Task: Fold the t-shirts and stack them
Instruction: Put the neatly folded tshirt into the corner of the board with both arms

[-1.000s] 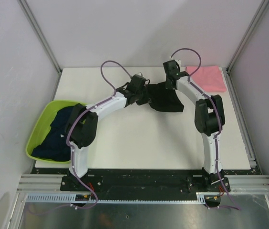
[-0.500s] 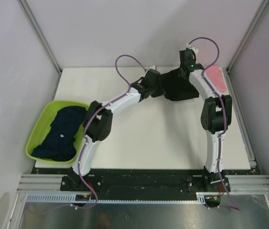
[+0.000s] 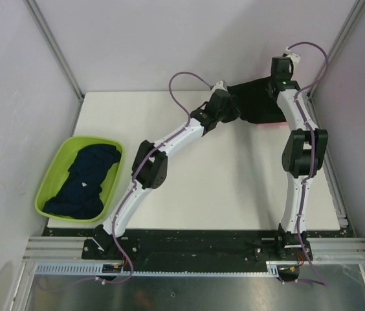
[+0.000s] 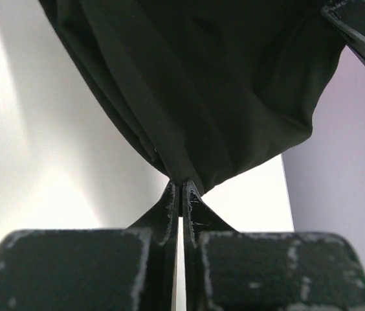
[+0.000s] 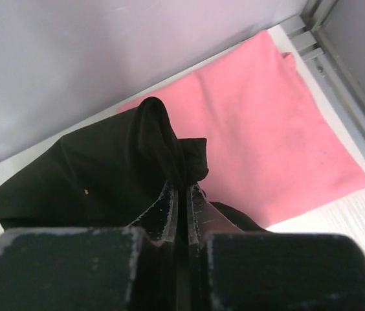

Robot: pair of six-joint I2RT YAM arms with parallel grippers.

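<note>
Both arms hold a folded black t-shirt (image 3: pixel 254 102) in the air over the table's far right corner. My left gripper (image 4: pixel 181 186) is shut on its lower edge, and the cloth (image 4: pixel 195 84) hangs up and away from the tips. My right gripper (image 5: pixel 182 188) is shut on a bunched corner of the same black t-shirt (image 5: pixel 98 175). Under it lies the folded pink t-shirt (image 5: pixel 266 136), of which only a thin pink strip (image 3: pixel 270 123) shows from above. Dark navy t-shirts (image 3: pixel 85 181) lie heaped at the left.
The lime-green basin (image 3: pixel 48 178) with the navy shirts sits at the table's left edge. The back wall and a metal frame post (image 3: pixel 338 45) stand close behind the right arm. The white table (image 3: pixel 221 181) stretches between the arms.
Both arms have carried the black t-shirt from the table's far middle to the far right corner, over the pink t-shirt, which is now nearly covered from above.
</note>
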